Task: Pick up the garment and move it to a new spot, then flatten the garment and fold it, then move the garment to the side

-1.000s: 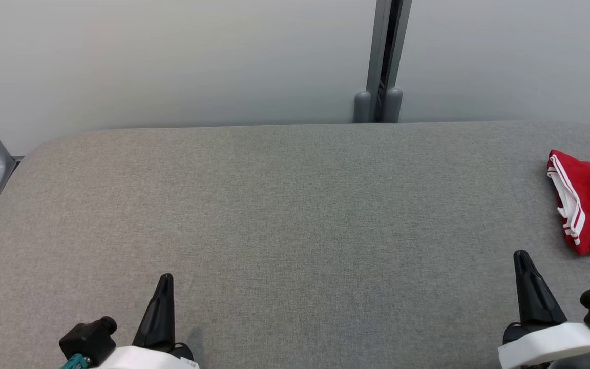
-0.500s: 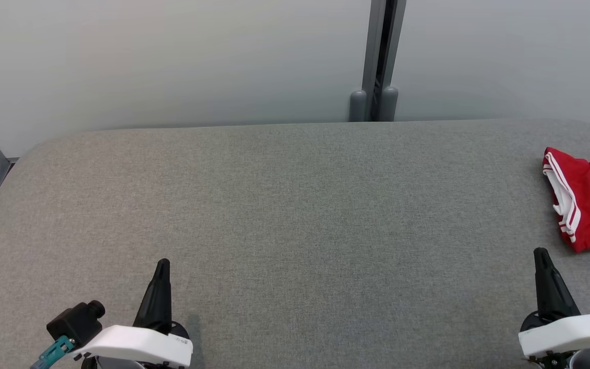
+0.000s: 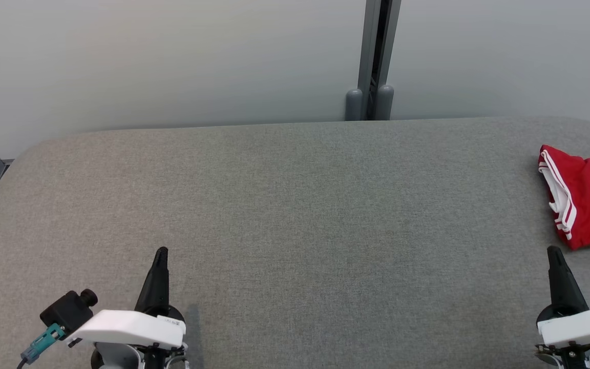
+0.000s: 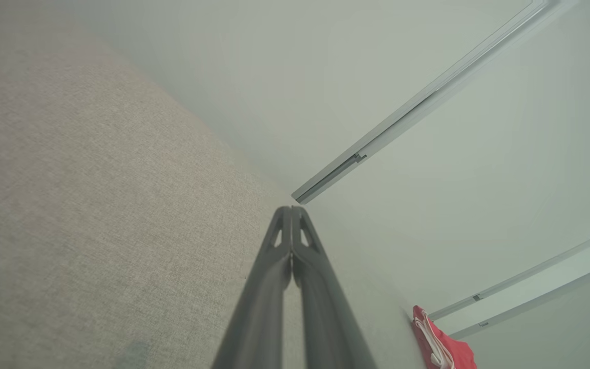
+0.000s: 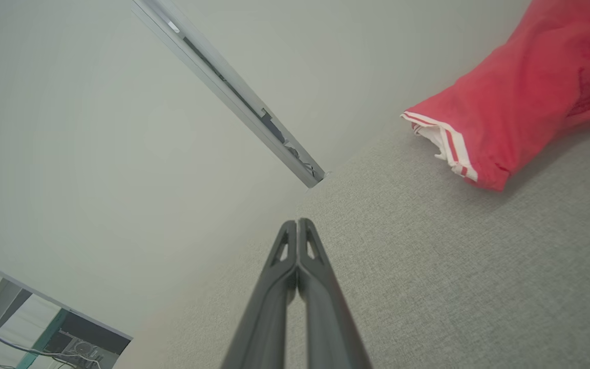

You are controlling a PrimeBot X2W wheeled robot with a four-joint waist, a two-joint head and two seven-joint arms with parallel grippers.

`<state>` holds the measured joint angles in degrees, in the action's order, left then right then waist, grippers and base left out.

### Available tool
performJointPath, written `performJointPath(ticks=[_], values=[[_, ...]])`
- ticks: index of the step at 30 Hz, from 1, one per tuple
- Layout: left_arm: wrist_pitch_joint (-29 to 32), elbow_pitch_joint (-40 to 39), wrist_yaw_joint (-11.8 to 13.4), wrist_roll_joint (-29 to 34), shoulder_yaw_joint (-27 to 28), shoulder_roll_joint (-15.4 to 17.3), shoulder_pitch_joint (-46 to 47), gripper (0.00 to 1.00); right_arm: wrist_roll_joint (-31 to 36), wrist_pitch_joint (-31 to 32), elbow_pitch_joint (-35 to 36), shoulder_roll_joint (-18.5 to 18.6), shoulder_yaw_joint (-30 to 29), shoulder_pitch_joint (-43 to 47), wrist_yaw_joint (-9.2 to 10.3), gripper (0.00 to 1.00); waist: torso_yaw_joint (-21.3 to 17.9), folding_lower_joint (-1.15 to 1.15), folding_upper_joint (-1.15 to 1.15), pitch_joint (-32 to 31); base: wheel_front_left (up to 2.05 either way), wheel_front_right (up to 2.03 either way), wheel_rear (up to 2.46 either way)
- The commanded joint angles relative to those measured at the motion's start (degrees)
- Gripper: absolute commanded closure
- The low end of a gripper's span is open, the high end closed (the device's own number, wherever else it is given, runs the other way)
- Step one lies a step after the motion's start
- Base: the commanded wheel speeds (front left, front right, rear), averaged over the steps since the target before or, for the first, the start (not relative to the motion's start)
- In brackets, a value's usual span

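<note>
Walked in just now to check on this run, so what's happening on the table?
Nothing is being handled at this moment. A red garment with white stripes lies bunched or roughly folded at the right side of the grey padded table, partly cut off by the edge of the head view. The left gripper and the right gripper sit near the table's front edge, both shut and empty. The right one is closer to the garment but not touching it.

1. Left gripper: long tapering black fingers, triangular cut-outs near the tips; white left wrist shell with small print.
2. At that shell's nine o'clock: black boxy module, teal plug.
3. Right gripper: matching black fingers, white right wrist shell.
</note>
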<state>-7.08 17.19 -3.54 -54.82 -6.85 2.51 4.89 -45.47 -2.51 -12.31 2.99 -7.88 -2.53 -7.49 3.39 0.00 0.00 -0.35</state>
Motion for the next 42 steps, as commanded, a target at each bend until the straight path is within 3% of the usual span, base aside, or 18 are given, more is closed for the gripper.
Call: performJointPath(ticks=[1, 42], values=[[0.2, -0.45, -0.56, -1.36, 0.25, 0.23, 1.98, 1.0, -1.42, 0.39, 0.38, 0.29, -0.6, -1.56, -0.01, 1.0, -0.03, 0.0, 0.0, 0.01, 0.0, 0.0, 0.0], [5.1, 4.51, -2.6, -23.66, 0.76, 0.4, 8.67, 1.0, -26.7, 8.24, -1.51, 0.12, -6.72, -3.55, -0.01, 1.0, -1.69, 0.0, 0.0, 0.39, 0.0, 0.0, 0.0]])
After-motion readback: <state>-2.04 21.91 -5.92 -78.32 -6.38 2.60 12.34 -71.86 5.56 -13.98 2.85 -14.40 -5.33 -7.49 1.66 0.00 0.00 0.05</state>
